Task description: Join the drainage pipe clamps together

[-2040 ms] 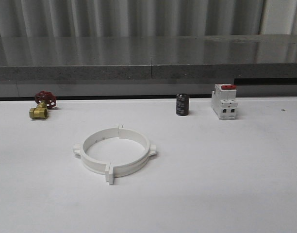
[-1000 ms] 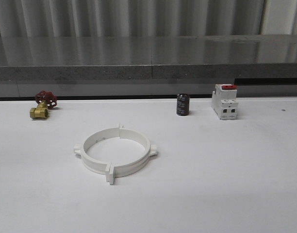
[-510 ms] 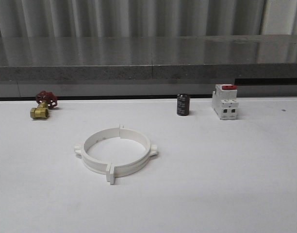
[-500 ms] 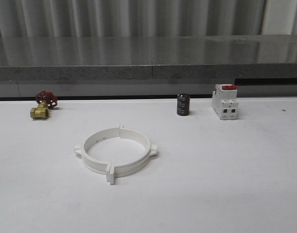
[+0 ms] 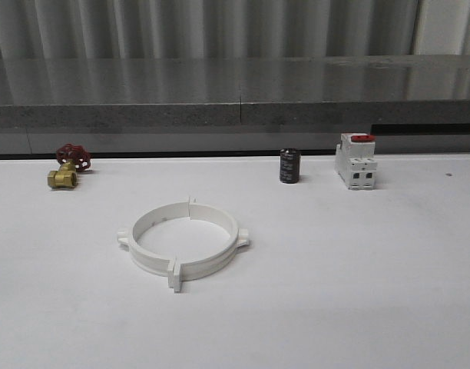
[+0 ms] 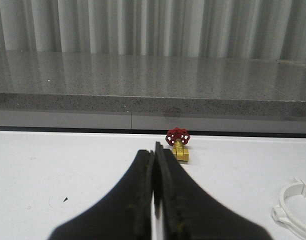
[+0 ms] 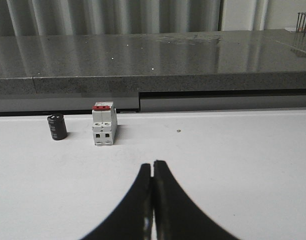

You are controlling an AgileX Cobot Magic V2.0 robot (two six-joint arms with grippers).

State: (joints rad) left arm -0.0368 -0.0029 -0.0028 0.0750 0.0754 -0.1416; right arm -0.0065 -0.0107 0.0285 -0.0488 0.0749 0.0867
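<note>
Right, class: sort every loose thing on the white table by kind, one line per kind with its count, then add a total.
Drainage pipe clamp halves, white: 2, left half and right half, lying together as a ring
Valve, brass with a red handwheel: 1
Dark cylinder: 1
White block with a red switch: 1
Total: 5

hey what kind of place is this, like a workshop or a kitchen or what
Probably a workshop or lab test bench: a plain white table holds hardware parts, namely a white pipe clamp ring, a brass valve with a red handwheel, a breaker with a red switch and a small dark cylinder.
</note>
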